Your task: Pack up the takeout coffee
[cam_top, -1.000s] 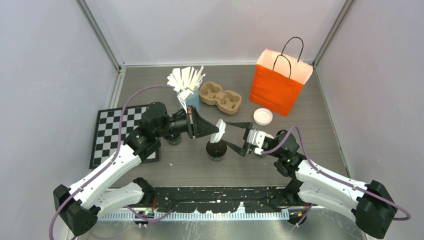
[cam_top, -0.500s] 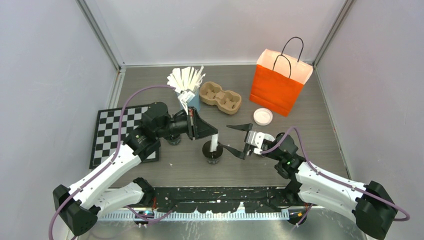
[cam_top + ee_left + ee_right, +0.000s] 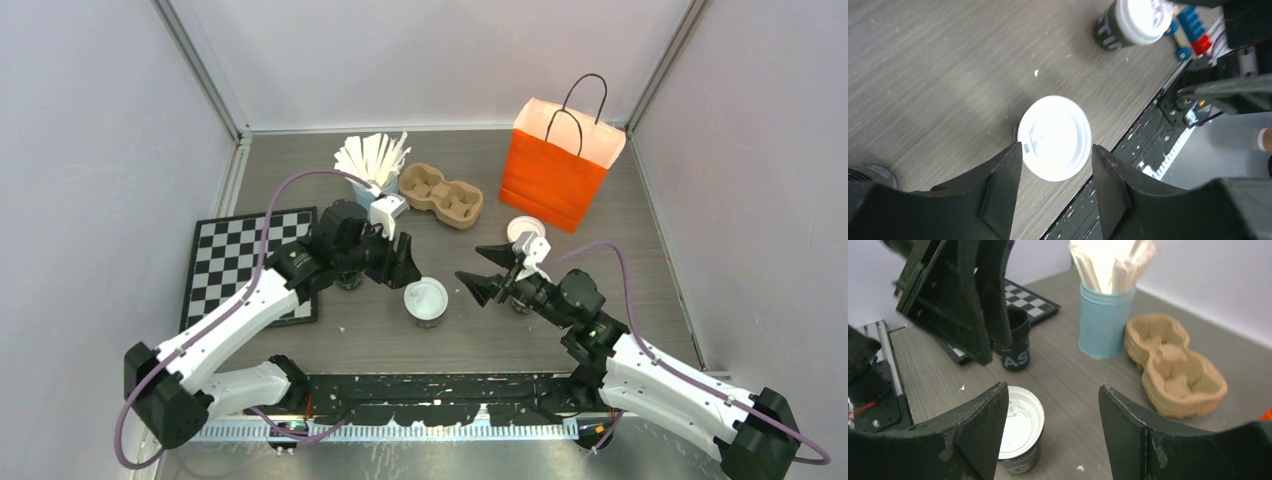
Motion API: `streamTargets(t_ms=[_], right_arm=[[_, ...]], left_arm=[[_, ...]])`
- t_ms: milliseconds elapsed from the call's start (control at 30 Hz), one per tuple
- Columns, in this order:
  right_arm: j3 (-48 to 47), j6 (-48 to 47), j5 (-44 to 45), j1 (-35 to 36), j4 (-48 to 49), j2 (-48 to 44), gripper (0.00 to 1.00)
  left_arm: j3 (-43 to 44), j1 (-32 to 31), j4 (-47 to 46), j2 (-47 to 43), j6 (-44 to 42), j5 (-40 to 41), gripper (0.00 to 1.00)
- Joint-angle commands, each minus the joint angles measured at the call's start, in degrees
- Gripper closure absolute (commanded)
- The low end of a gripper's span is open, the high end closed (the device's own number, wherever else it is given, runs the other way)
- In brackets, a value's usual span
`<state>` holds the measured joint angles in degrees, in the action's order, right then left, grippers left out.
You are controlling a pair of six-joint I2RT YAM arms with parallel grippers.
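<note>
A dark takeout coffee cup (image 3: pixel 427 300) with a white lid on it stands in the middle of the table. It also shows as the cup (image 3: pixel 1054 137) in the left wrist view and as the cup (image 3: pixel 1020 422) in the right wrist view. My left gripper (image 3: pixel 408 272) hovers just above and left of it. This gripper (image 3: pixel 1056 148) is open, its fingers apart on either side of the lid and not touching it. My right gripper (image 3: pixel 466 261) is open and empty to the cup's right, also seen as the gripper (image 3: pixel 1053 388). A second lidded cup (image 3: pixel 1128 22) stands beneath the right arm.
A lidless dark cup (image 3: pixel 1014 342) stands under the left arm by the checkerboard mat (image 3: pixel 245 260). A loose white lid (image 3: pixel 520 228) lies in front of the orange bag (image 3: pixel 555 170). A cardboard cup carrier (image 3: pixel 441 194) and a blue cup of white sticks (image 3: pixel 375 165) stand at the back.
My left gripper held a lid tilted over the middle cup. The lid now lies flat on that cup and the gripper has opened. The right gripper has shifted slightly right of the cup.
</note>
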<state>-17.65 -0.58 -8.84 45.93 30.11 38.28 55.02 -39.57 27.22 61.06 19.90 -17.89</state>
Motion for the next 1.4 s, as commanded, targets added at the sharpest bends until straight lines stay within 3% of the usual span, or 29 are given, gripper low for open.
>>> streamTargets(t_ms=[0,133,400,933,1367], right_arm=[[-8.59,12.76,11.88,0.3,-16.05,0.72,0.31],[-14.01,16.69,15.21,0.3,-27.51,3.47,0.32],[-13.35,17.77,15.2,0.3,-27.38,3.77,0.36],[-14.78,20.65,14.44,0.27,-29.67,2.9,0.36],[-15.78,21.45,14.1,0.3,-33.35,1.08,0.36]], left_arm=[[3.7,0.19,5.44,5.36,-5.31,1.67,0.45],[4.15,0.2,8.37,7.4,-4.38,6.52,0.47],[-0.11,0.15,4.34,7.78,-5.49,3.6,0.49],[0.61,-0.18,3.38,13.46,-6.93,2.7,0.58],[2.29,-0.68,4.52,12.35,-7.21,0.96,1.0]])
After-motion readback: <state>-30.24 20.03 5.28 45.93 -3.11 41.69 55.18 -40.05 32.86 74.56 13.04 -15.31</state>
